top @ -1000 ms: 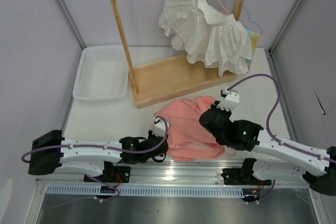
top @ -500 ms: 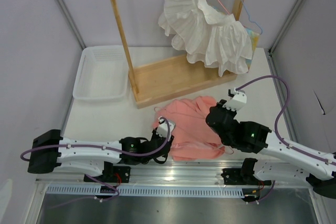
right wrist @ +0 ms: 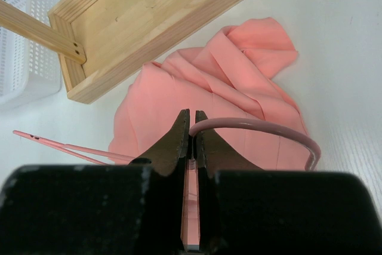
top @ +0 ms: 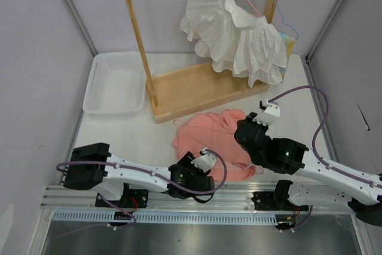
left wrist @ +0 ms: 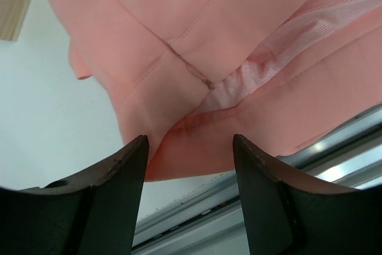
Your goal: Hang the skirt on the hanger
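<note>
The salmon-pink skirt (top: 209, 138) lies crumpled on the table in front of the wooden rack; it also fills the left wrist view (left wrist: 197, 46) and shows in the right wrist view (right wrist: 197, 88). My left gripper (top: 206, 168) (left wrist: 190, 141) is open at the skirt's near edge, by the front rail, with nothing between its fingers. My right gripper (top: 246, 141) (right wrist: 192, 114) hovers over the skirt's right side, shut on the pale-pink wire hanger (right wrist: 262, 126). The hanger's hook curves out to the right and a thin wire runs off to the left.
A wooden rack (top: 191, 85) stands behind the skirt, with a white ruffled garment (top: 239, 34) hung on its rail beside a light-blue hanger (top: 287, 27). A white mesh basket (top: 116, 82) sits at the back left. A metal rail (top: 179, 198) runs along the near edge.
My left arm has turned in place at the skirt's near edge and its jaws have opened, letting go of the cloth. My right arm rose slightly with the hanger.
</note>
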`<state>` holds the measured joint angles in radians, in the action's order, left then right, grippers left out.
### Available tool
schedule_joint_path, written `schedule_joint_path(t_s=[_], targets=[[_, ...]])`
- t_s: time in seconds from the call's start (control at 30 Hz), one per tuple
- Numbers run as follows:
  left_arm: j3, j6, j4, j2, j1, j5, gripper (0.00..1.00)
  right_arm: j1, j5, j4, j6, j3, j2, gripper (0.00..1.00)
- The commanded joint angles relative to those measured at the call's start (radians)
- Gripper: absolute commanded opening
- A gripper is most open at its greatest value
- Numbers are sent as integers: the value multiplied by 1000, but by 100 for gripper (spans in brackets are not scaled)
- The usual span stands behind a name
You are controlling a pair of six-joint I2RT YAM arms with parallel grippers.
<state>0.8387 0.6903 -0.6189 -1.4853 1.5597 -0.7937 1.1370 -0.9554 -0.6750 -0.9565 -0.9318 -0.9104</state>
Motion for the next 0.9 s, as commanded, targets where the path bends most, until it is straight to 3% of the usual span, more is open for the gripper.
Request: schedule_joint_path(t_s=[0.0,0.17,0.37,0.47,0.53,0.57,0.7,0.87], targets=[[39,23,-98,5,8,-124,65,-6,-39,34,-5,-16,18,0],[54,57,-174,-47,-19,-164,70,-14,-31,37,-5,-9,28,0],[2,22,-94,2,-78,-144,68,-16,-26,41,-4,2,41,0],[-7,2,-64,29,-87,-156,59,-17,-25,49,-1,10,45,0],[-29,-44,-7,54,-110,-133,39,-19,-22,54,2,11,47,0],[-36,-48,11,62,-142,-98,23,-19,-22,55,2,11,48,0],[-101,-74,139,157,-207,-6,1,-20,-19,64,10,16,53,0],[-260,-61,320,395,-344,168,0,-17,-9,75,16,19,61,0]])
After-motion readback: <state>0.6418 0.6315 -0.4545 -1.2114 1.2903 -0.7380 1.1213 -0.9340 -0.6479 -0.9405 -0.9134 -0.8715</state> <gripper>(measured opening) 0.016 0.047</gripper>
